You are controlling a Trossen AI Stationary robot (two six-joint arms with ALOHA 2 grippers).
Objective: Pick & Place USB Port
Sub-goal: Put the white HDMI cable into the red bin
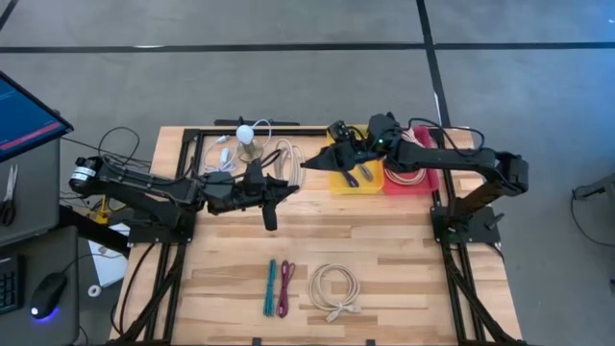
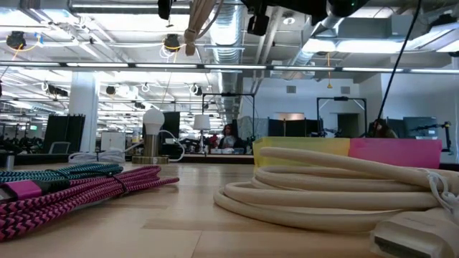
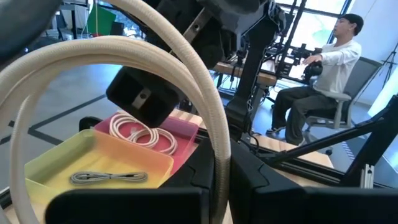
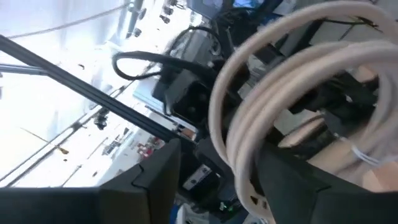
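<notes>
Both claws met at upper centre, fingertips hidden by a cream cable coil. Left claw pinched it; right claw was still part open.

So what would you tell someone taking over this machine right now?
Left claw: over mid-table, shut on a cream cable lifted off the table.
Right claw: close against the same cable; still part open.
Done: yellow tray holds a grey cable, pink tray a white cable.
Left: bin the lifted cable; teal cable, magenta cable and cream coil wait at the table's front.
</notes>
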